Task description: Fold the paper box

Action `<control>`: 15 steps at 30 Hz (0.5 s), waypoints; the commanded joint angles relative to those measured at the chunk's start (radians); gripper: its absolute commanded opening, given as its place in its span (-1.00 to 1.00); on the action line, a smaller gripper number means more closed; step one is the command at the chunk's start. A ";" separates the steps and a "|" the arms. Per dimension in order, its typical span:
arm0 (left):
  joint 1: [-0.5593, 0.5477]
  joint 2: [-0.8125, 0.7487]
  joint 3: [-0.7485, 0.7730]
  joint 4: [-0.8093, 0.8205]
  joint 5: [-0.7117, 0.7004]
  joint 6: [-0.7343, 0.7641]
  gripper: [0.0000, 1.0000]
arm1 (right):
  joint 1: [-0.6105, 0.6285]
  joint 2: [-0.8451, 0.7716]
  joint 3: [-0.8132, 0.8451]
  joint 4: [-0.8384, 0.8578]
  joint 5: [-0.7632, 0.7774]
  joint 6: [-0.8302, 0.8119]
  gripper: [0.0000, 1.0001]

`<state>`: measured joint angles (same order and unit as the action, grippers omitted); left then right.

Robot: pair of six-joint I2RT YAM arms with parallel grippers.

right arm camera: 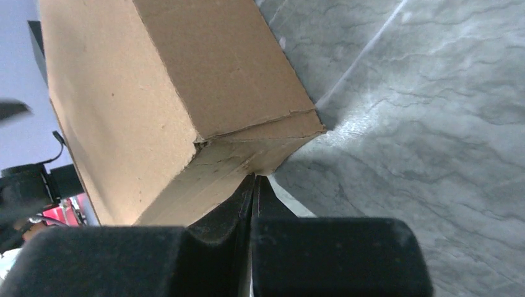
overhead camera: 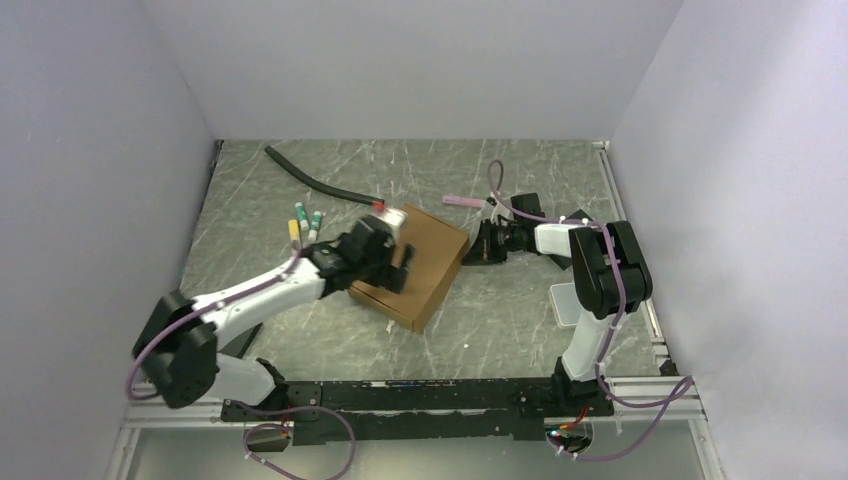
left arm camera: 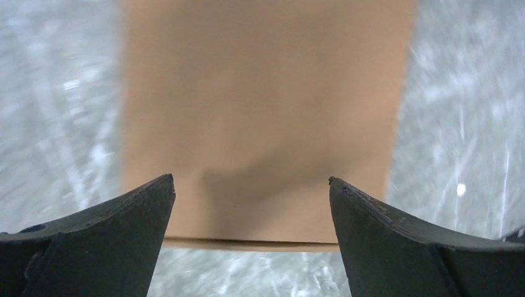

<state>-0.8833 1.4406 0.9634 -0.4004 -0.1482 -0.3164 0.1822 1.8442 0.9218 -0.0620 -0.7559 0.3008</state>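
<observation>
Two grippers flank your paper box (overhead camera: 425, 270) at mid-table, long axis near-left to far-right. Left gripper (left arm camera: 251, 180) spreads wide over it. Right gripper (right arm camera: 254, 182) is pressed closed against its corner. You have bare table (overhead camera: 330, 345) nearside.

The paper box (overhead camera: 425, 265) is plain brown all over, with no print, and a darker shadow smudges its top in the left wrist view. The table (overhead camera: 500, 335) under it is grey and stone-patterned, streaked with white veins. The left gripper (left arm camera: 251, 180) shows dark, near-black fingers, and the right gripper (right arm camera: 254, 185) is matte black. The left arm (overhead camera: 260, 295) and right arm (overhead camera: 585, 345) are white with black joints, and purple cables (overhead camera: 140, 355) loop off them. At the back lies a black hose (overhead camera: 310, 178) with a red spot by its end. There are markers (overhead camera: 298, 228) in green and yellow and a pink strip (overhead camera: 459, 201). The walls (overhead camera: 400, 70) are pale lavender-white.
</observation>
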 commanded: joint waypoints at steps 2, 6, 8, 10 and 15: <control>0.252 -0.173 -0.071 0.038 0.083 -0.139 0.99 | 0.054 0.034 0.042 -0.022 0.037 -0.027 -0.97; 0.424 -0.142 -0.115 0.093 0.227 -0.161 0.99 | 0.077 0.031 0.033 0.009 0.025 -0.020 -0.97; 0.471 -0.094 -0.130 0.138 0.306 -0.167 0.99 | 0.086 0.016 0.017 0.047 0.021 0.001 -0.97; 0.489 -0.020 -0.121 0.147 0.350 -0.161 0.99 | 0.096 0.008 0.004 0.087 0.013 0.015 -0.96; 0.492 0.068 -0.131 0.216 0.528 -0.175 0.95 | 0.100 0.010 -0.004 0.138 -0.032 0.043 -0.93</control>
<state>-0.3893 1.4857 0.8448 -0.2790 0.1741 -0.4629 0.2768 1.8744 0.9260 -0.0124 -0.7425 0.3134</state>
